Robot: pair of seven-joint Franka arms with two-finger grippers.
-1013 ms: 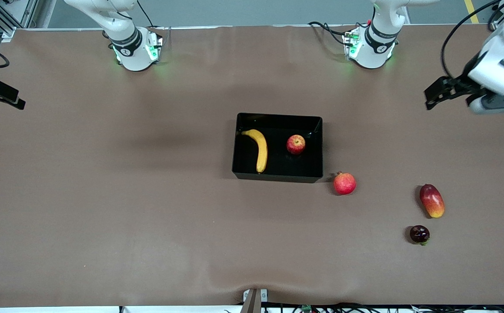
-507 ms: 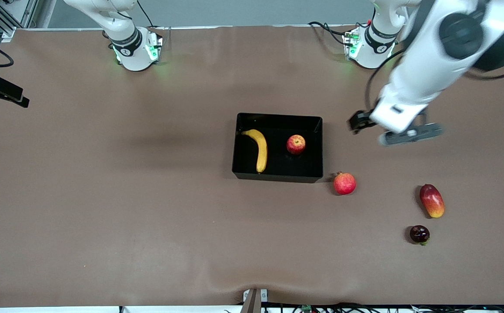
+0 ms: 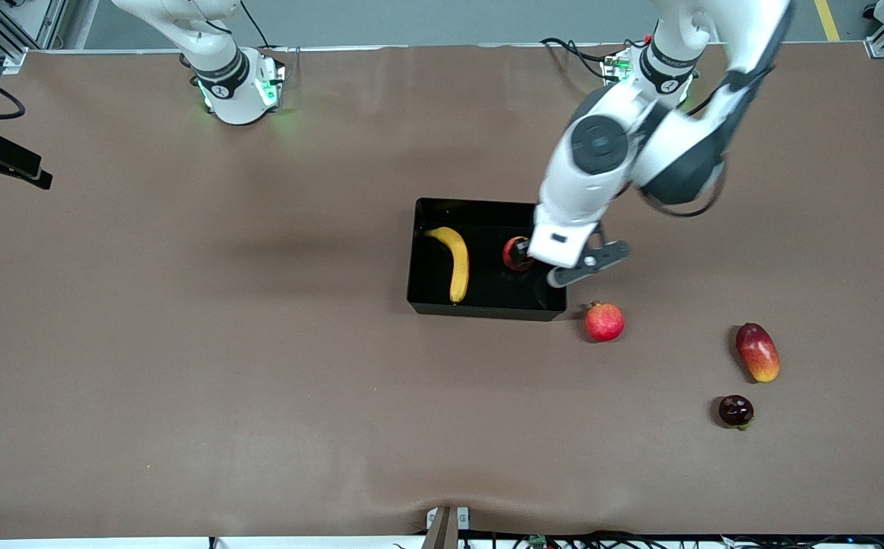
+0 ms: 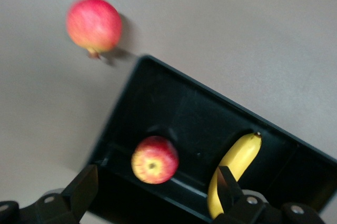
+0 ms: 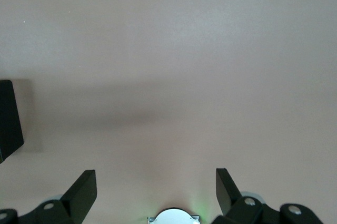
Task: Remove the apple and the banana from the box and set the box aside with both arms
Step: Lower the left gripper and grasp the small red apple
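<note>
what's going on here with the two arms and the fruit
The left gripper hangs open over the black box, right above the apple, holding nothing yet. The banana lies in the box beside the apple. The right gripper waits open over bare table at the right arm's end. A pomegranate, a mango and a dark round fruit lie on the table outside the box.

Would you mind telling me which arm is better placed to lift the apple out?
Left: its open left gripper hangs over the small red apple in the glossy black box.
</note>
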